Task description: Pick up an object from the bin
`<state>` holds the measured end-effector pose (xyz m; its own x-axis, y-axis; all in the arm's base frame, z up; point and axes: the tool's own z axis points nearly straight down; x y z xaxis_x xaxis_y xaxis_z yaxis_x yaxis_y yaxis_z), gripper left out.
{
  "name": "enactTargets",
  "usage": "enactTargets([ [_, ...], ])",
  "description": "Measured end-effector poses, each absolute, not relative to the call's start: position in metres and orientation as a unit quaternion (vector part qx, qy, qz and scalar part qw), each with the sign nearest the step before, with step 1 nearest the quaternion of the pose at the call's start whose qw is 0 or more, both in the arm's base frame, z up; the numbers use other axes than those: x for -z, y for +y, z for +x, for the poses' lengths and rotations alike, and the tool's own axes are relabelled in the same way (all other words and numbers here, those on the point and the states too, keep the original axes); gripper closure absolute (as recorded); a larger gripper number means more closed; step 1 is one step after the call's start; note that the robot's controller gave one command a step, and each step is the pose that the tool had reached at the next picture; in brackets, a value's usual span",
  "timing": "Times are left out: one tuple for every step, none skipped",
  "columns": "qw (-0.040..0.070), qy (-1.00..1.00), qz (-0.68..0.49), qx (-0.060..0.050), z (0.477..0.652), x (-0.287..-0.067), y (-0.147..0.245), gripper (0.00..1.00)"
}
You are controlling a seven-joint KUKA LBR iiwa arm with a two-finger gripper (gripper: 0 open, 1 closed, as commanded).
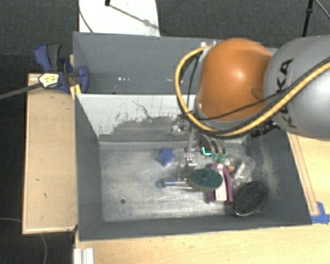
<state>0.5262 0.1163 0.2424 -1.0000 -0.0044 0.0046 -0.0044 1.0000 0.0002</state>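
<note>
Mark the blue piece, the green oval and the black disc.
blue piece (165,157): camera view, its middle.
green oval (205,179): camera view, its top face.
black disc (249,197): camera view, its centre.

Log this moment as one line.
gripper low in bin | nearest: dark green round pad, blue stick | also: small blue block, black round brush | hold: cannot tell

Grey bin (88,164), orange wrist cover (236,78) above a dark green round pad (205,178), blue block (165,157) near, black oval brush (249,197)
</note>
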Motion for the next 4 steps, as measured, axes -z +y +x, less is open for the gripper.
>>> enactTargets([
  [-0.008, -1.0, -0.009, 0.002, 0.562, -0.108, 0.081, 0.0],
  [-0.005, -1.0, -0.006, 0.001, 0.588, -0.079, 0.086, 0.0],
  [-0.002, -1.0, -0.008, 0.001, 0.586, -0.079, 0.086, 1.0],
  [-0.005, -1.0, -0.021, 0.001, 0.589, -0.242, 0.094, 1.0],
])
